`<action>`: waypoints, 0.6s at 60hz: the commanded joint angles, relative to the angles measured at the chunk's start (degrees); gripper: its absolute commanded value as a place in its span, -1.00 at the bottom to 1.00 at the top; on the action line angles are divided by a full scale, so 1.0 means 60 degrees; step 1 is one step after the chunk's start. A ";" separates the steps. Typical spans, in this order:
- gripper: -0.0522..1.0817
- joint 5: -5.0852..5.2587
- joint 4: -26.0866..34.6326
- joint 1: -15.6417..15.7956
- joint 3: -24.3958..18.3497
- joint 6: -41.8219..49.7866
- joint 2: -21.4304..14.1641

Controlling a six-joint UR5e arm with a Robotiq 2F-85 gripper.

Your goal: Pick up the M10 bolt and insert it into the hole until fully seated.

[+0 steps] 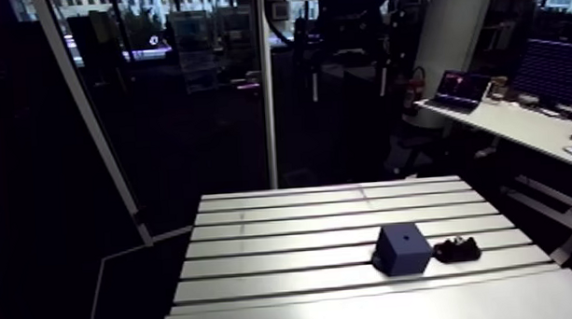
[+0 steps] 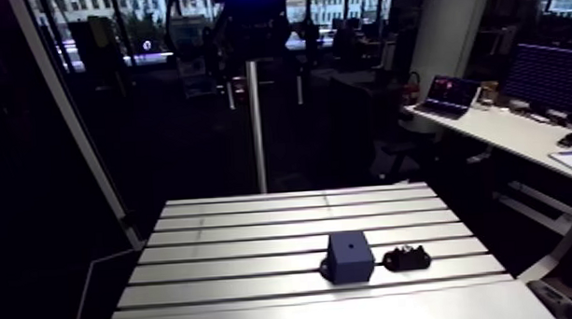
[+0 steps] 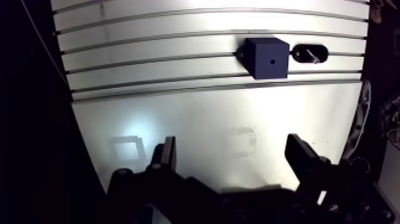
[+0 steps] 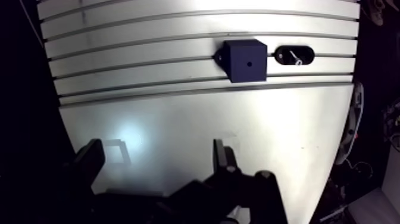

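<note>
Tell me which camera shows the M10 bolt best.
The wrist view. There the bolt shows from above as a pale shaft lying in its black oval holder beside the dark blue block. The arm view shows only the holder as a dark lump; the bolt hardly stands out.

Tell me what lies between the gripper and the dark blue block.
Only bare table: the wrist view shows nothing between the open gripper and the block. The bolt lies beside the block.

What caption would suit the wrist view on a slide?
Open fingers over the slotted table, short of the dark blue block and the bolt in its black holder beside it.
</note>
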 commanded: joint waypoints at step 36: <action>-0.90 0.0191 -0.0278 -0.0076 -0.0090 -0.0513 0.0409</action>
